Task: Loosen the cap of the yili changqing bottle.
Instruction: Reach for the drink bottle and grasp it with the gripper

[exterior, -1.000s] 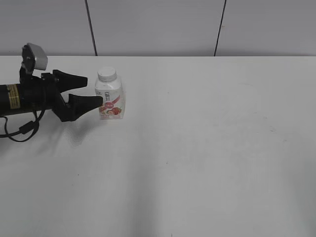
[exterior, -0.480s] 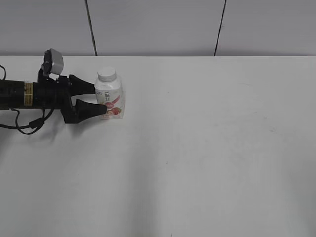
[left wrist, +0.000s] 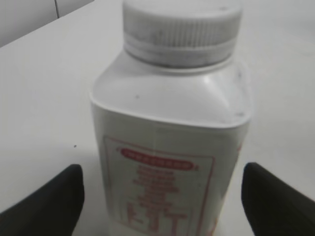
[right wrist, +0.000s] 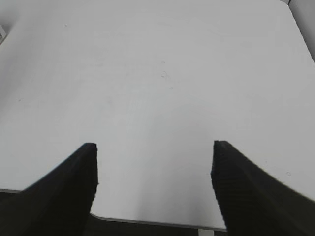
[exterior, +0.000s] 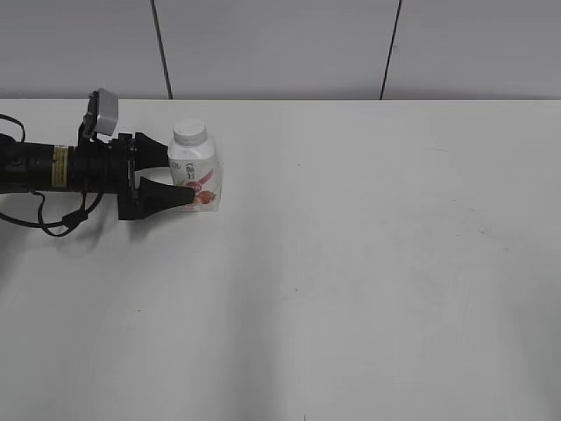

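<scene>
The yili changqing bottle [exterior: 196, 175] stands upright on the white table [exterior: 368, 246] at the back left, white with a pink-red label. Its white ribbed cap [exterior: 189, 132] sits on the neck. In the left wrist view the bottle [left wrist: 170, 123] fills the frame, with the cap [left wrist: 182, 24] at the top. My left gripper [exterior: 178, 180] reaches in from the left, open, with one finger on each side of the bottle's lower body. A gap shows on both sides in the left wrist view [left wrist: 162, 194]. My right gripper [right wrist: 153, 147] is open and empty, and out of the exterior view.
A grey panelled wall [exterior: 280, 48] runs behind the table. The right wrist view shows bare tabletop [right wrist: 157, 73] and the table's near edge [right wrist: 147, 221] under the fingers.
My left arm has moved right and flattened out. Its open fingers have slid from just short of the bottle to either side of its body. The bottle has not moved.
</scene>
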Tool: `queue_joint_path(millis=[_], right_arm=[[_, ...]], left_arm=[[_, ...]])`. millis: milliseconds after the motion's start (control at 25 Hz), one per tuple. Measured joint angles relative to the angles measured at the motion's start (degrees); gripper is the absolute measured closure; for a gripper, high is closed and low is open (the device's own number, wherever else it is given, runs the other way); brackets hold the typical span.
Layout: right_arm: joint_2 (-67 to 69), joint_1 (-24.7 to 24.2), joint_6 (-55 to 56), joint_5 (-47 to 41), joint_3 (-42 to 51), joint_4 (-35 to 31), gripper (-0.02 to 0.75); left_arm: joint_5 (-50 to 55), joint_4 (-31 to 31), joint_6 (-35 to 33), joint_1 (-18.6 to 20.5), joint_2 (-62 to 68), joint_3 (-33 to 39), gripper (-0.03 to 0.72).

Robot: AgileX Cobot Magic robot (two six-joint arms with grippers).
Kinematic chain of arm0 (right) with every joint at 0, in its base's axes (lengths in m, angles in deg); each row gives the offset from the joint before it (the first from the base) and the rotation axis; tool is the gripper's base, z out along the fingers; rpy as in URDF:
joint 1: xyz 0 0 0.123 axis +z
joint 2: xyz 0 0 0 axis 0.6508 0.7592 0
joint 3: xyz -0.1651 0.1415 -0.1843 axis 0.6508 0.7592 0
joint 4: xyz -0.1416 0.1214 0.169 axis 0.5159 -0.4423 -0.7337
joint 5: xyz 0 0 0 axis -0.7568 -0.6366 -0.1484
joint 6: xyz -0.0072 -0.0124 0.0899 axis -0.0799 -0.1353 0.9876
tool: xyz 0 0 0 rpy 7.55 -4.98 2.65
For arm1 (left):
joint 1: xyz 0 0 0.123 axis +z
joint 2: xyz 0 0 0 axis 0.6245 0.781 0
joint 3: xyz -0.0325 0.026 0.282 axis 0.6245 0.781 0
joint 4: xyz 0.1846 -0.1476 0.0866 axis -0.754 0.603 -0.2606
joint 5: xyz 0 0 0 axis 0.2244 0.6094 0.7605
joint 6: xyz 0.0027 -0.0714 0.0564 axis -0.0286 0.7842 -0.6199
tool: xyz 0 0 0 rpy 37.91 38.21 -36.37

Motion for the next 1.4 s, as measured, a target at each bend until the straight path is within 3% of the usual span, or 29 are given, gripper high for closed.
queue_joint_path(millis=[560, 960, 1400], right_arm=[[0.0, 0.0, 0.0, 0.1, 0.0, 0.0, 0.169], [0.0, 0.0, 0.0, 0.1, 0.0, 0.0, 0.169], [0.0, 0.0, 0.0, 0.1, 0.0, 0.0, 0.169]], left_arm=[[-0.2, -1.5, 1.3, -2.8, 3.5, -4.6, 0.103], [-0.1, -1.4, 1.4, -2.8, 3.5, -4.6, 0.245], [0.3, -0.1, 1.4, -2.8, 3.5, -4.6, 0.270]])
